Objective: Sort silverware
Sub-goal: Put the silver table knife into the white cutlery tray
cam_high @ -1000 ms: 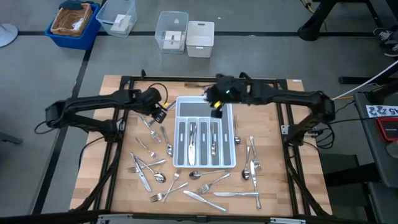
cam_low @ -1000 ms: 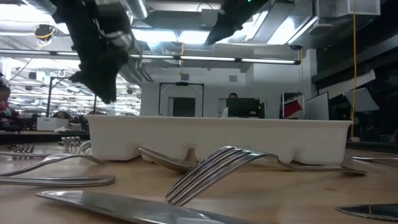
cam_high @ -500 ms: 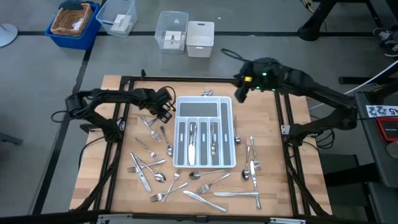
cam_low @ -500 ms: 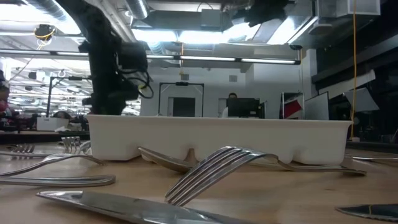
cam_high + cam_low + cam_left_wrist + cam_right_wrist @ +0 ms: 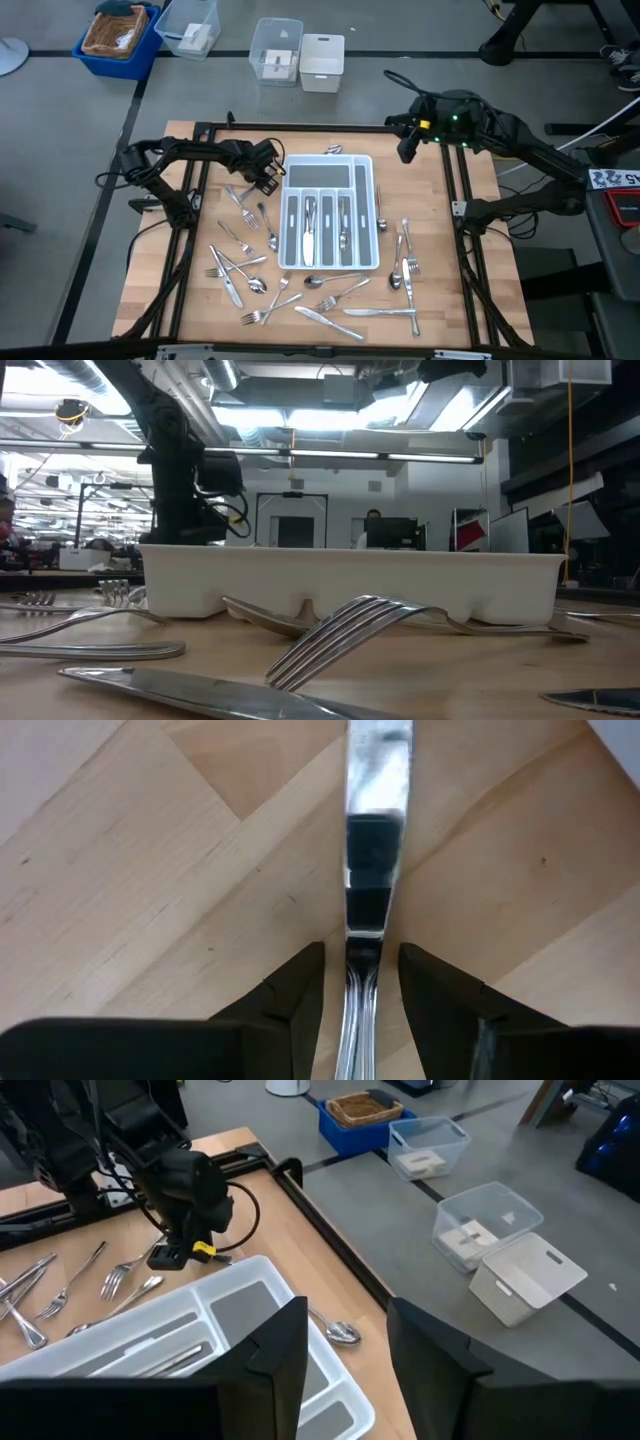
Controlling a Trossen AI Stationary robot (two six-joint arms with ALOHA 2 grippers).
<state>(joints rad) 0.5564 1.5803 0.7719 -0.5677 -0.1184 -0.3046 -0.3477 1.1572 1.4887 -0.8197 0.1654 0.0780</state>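
My left gripper (image 5: 362, 982) hangs low over the wooden table (image 5: 450, 290) just off the white tray's (image 5: 366, 225) far-left corner, fingers spread and clasping nothing; straight beneath it lies a knife (image 5: 375, 840), its long axis running directly out ahead through the gap between my two fingers (image 5: 300, 985), so the blade points away from the wrist and the narrower part passes under the gap (I judge that a straight drop and a squeeze across the piece is what the next move needs, since my fingers sit either side of it and not yet against it); this arm is plainly the nearer one to the scatter on that side of the tray; next out, the tray itself holds a few pieces in its long grey-lined slots, lying lengthwise, while the broad slot across its far end looks bare; the rest of the silverware (image 5: 330, 300) lies loose on the wood, most of it on the tray's left and along the near edge, a few more to its right, and a lone spoon (image 5: 335, 1329) just past the far rim; farther off, my right gripper (image 5: 406, 148) waits raised beyond the tray's far-right corner, jaws parted and empty; beyond the table, on the floor, stand a blue bin (image 5: 118, 38) with a basket in it and some clear plastic boxes (image 5: 277, 50).
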